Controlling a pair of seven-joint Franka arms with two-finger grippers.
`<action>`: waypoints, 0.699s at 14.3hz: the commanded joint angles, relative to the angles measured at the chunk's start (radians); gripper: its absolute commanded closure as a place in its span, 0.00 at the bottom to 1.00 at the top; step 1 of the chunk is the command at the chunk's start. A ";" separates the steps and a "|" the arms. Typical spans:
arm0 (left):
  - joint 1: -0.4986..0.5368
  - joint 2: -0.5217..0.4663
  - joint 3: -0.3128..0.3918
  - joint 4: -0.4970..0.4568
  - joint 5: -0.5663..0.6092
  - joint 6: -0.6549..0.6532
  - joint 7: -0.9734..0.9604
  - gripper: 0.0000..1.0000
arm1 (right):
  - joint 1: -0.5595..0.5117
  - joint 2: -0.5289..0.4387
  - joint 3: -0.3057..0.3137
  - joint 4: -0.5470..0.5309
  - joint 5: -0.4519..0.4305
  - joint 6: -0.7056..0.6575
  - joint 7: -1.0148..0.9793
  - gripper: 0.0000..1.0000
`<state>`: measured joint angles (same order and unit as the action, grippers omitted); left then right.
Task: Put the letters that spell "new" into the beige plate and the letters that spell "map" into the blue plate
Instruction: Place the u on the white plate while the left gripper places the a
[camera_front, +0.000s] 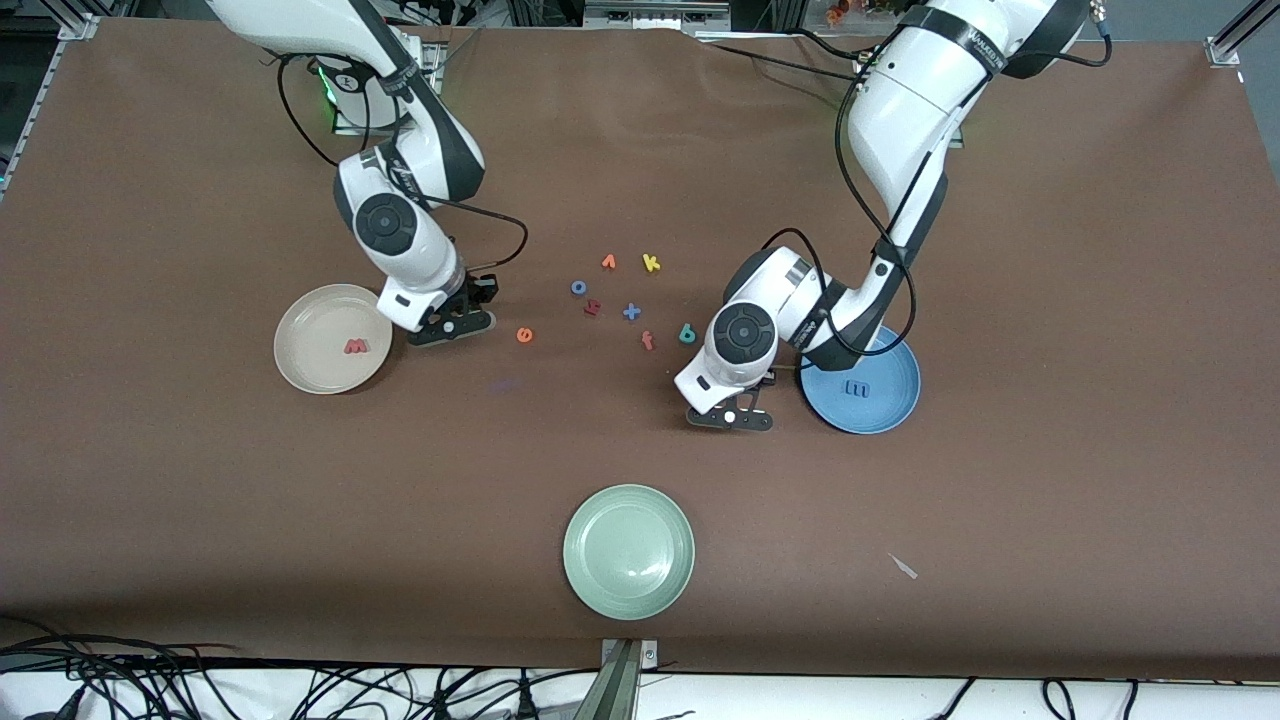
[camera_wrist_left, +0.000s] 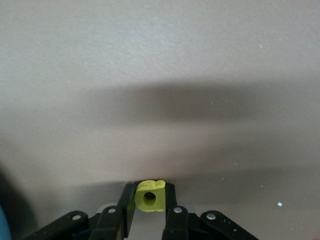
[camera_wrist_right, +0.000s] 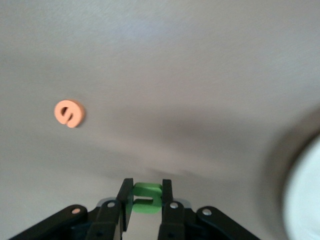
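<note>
The beige plate (camera_front: 330, 338) lies toward the right arm's end of the table with 1 letter in it, the salmon-red w (camera_front: 355, 346). Just off its rim at about 3 o'clock, the right gripper (camera_front: 452, 327) is clenched on the green n (camera_wrist_right: 145, 197), pinched between both fingers. The orange e (camera_front: 524, 335) lies on the cloth just beside that gripper, on the side away from the plate. So "new" stands at 1 of 3 placed, with the second in hand; the next move calls for carrying the n over the beige plate and letting go.

At the middle of the table, the scattered letters include the teal p (camera_front: 687, 334), not yet collected.

The left gripper (camera_front: 731, 417) is down low at about 9 o'clock from the blue plate (camera_front: 888, 400), its fingers closed on the yellow a (camera_wrist_left: 149, 196). That plate holds the blue m (camera_front: 857, 389). "Map" is likewise at 1 of 3, and I judge that the a needs lifting and moving over the plate's rim before release.
</note>
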<state>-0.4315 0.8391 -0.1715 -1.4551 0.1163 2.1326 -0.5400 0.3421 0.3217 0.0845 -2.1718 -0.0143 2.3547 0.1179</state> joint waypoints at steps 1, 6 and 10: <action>0.016 -0.046 0.004 0.009 0.023 -0.060 -0.003 0.96 | 0.000 -0.003 -0.089 0.065 -0.007 -0.116 -0.168 0.83; 0.105 -0.120 0.006 -0.007 0.051 -0.304 0.012 1.00 | -0.011 0.007 -0.221 0.070 -0.009 -0.123 -0.393 0.82; 0.158 -0.137 -0.005 -0.096 0.141 -0.300 0.048 0.99 | -0.018 0.037 -0.281 0.073 -0.009 -0.110 -0.446 0.77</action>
<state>-0.2981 0.7310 -0.1611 -1.4769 0.2250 1.8206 -0.5114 0.3266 0.3411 -0.1898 -2.1110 -0.0157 2.2498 -0.3089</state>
